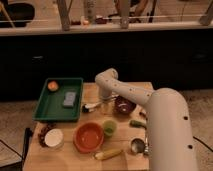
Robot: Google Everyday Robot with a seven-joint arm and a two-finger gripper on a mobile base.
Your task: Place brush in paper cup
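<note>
No legible text, labels, brands or numbers on anything here. End effector (105, 107) is low over mid bench (89, 91), just left of the dark bowl (124, 105).

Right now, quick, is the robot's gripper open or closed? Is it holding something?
Gripper: partly open and closing; cannot be told whether it holds anything. It is down low at the middle of the table, right beside the brush.

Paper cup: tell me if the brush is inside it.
No; the brush lies by the hand behind the orange bowl, apart from the cup.
</note>
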